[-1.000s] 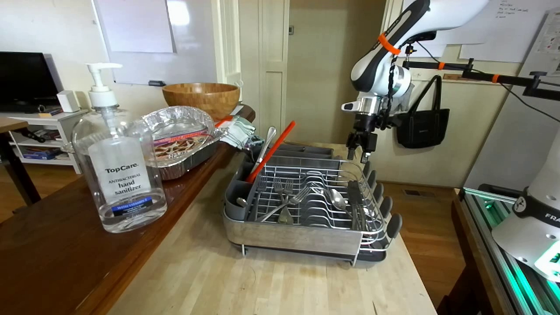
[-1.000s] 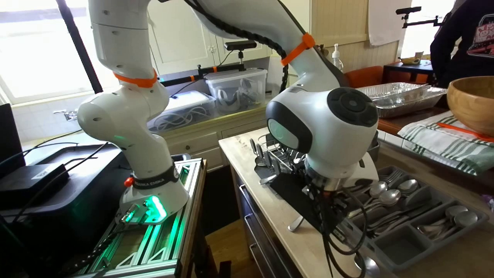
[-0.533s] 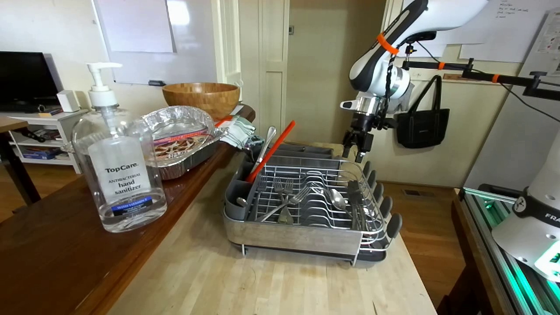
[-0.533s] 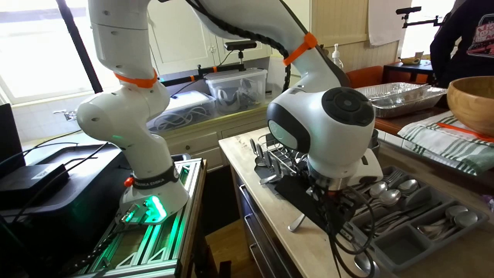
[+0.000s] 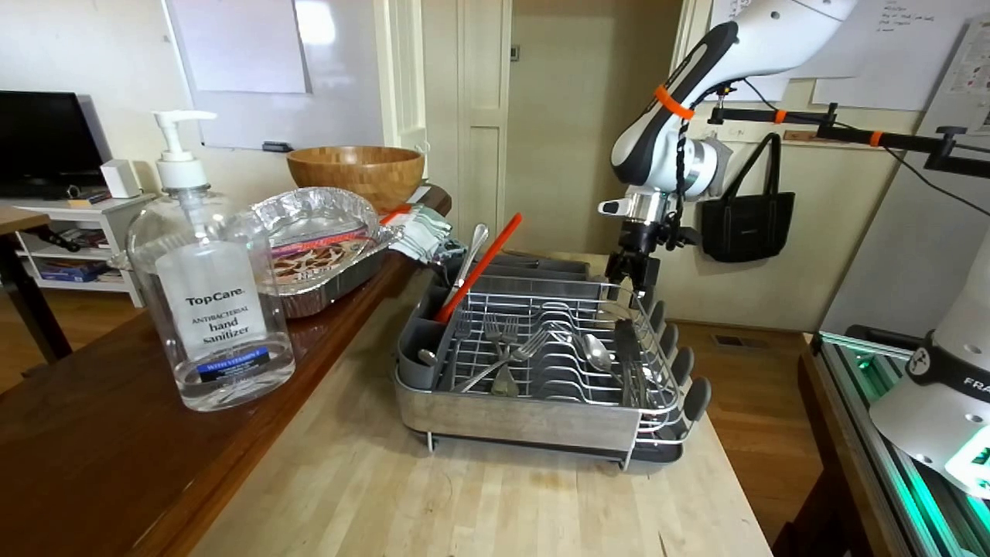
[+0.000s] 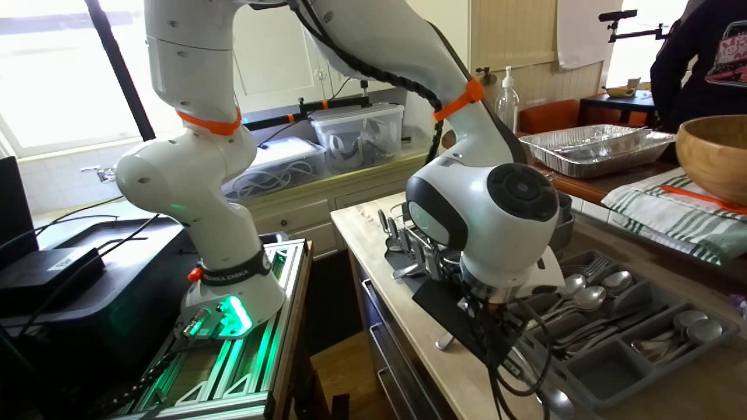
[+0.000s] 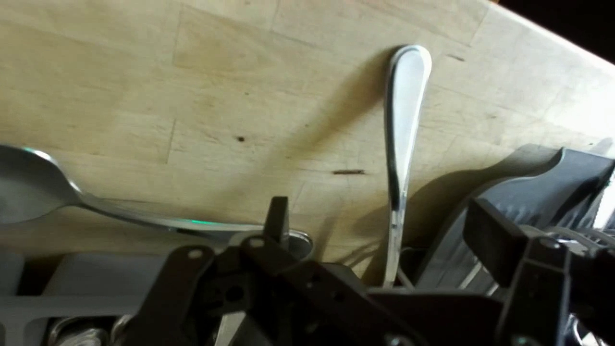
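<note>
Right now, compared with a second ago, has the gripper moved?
Yes: in an exterior view, the gripper has come down, sitting lower against the dish rack.

Gripper [image 6: 505, 330] over wooden counter [image 6: 467, 384], mostly hidden by black panel [image 6: 458, 318] and cables [image 6: 491, 378], jaws not readable here; metal handle [image 6: 444, 341] pokes out left of it, past panel edge; loose spoon [image 6: 559, 403] near, in front of it; grey cutlery tray [image 6: 607, 372] just right, spoons [image 6: 589, 297] and forks [image 6: 596, 266] inside; dish rack [image 6: 433, 260] behind-left; farther behind-right, foil pan [image 6: 598, 166], striped towel [image 6: 680, 224], wooden bowl [image 6: 715, 163]; pump bottle [image 6: 506, 106] far behind; robot base [image 6: 233, 297] well left, lit green.
</note>
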Robot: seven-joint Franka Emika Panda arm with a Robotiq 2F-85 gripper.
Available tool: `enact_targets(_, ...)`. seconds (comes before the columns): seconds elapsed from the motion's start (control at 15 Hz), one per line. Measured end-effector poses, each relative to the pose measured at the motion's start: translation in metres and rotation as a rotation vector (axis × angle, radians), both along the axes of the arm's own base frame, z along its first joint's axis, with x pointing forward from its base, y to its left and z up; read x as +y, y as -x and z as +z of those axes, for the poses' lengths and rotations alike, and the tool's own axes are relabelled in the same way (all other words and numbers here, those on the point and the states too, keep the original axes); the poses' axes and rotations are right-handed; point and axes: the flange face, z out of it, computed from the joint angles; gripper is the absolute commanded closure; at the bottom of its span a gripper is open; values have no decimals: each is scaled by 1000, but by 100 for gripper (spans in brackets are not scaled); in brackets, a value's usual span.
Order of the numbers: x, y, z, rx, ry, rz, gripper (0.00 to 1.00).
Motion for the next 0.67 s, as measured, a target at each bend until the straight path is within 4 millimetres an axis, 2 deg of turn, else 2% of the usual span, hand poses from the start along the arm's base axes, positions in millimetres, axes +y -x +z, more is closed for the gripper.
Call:
enact_targets(0.07, 2, 0, -5, 4, 2, 3, 17)
enact_targets(0.13, 4, -1, -8, 7, 4, 7, 27)
enact_targets(0.27, 10, -2, -14, 10, 6, 17, 30)
enact_targets(0.33, 13, -3, -16, 10, 5, 21, 40)
enact_targets(0.4, 16, -4, -17, 9, 2, 22, 41)
enact_targets(0.47, 20, -6, -17, 5, -4, 19, 53)
enact_targets(0.67, 27, -9, -17, -5, -16, 6, 80)
